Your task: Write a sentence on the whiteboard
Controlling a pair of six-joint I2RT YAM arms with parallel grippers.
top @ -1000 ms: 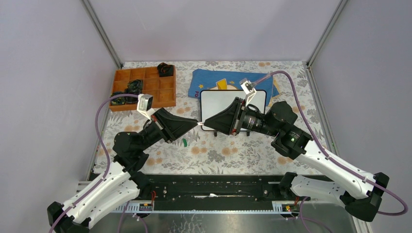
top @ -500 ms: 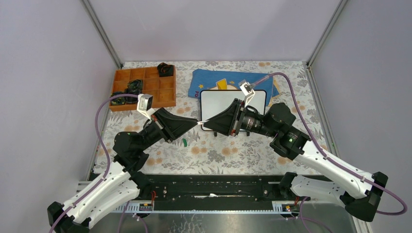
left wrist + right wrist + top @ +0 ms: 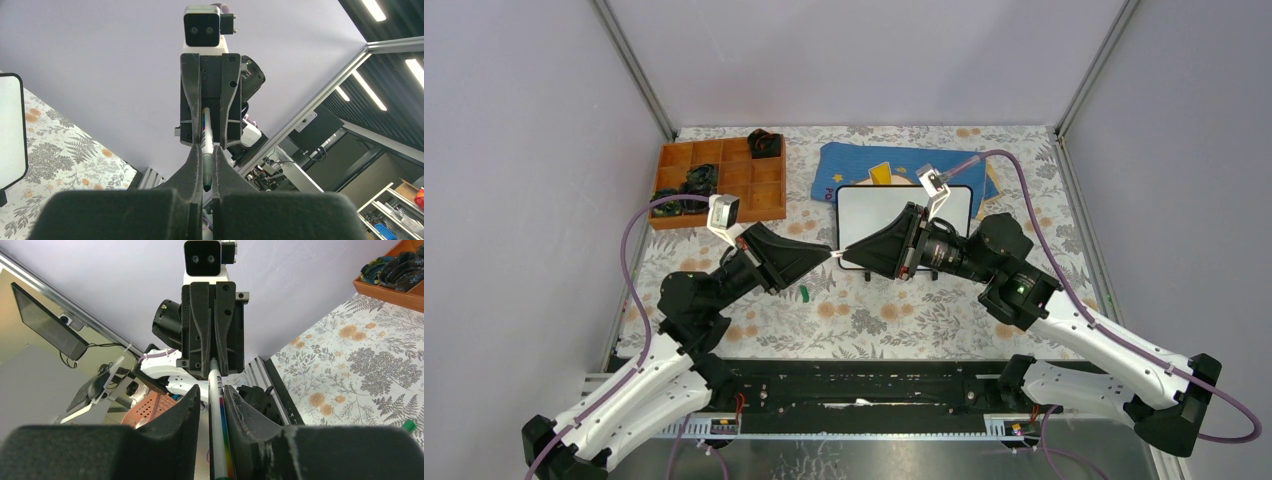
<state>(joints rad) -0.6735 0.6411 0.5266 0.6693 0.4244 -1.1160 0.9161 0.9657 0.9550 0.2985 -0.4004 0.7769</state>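
Left gripper [image 3: 203, 150] clenched tight on the dark end of a marker [image 3: 218, 440], tip to tip with the right gripper [image 3: 212, 390] above the flower-print table [image 3: 874, 315]; marker stretched between the two, white barrel with a rainbow stripe running back between the right fingers [image 3: 185, 420]. Right jaws set partway apart around that barrel, a sliver of gap on one side in the right wrist view; impossible to tell whether squeezing or merely cradling. Whiteboard [image 3: 869, 205] flat on the table just beyond the meeting point, thin black rim and rounded corners, far edge overlapping a blue cloth [image 3: 854, 160] with a yellow print, near right part hidden under the right arm; visible face plain glossy white. Same board caught at the left edge of the left wrist view. Small green cap [image 3: 804, 293] loose on the table near the left arm, on the near side of the joined grippers and apart from both. Orange wooden tray [image 3: 769, 205] of compartments at the far left of the table, well apart from the board, dark bundled items in a few of its pockets
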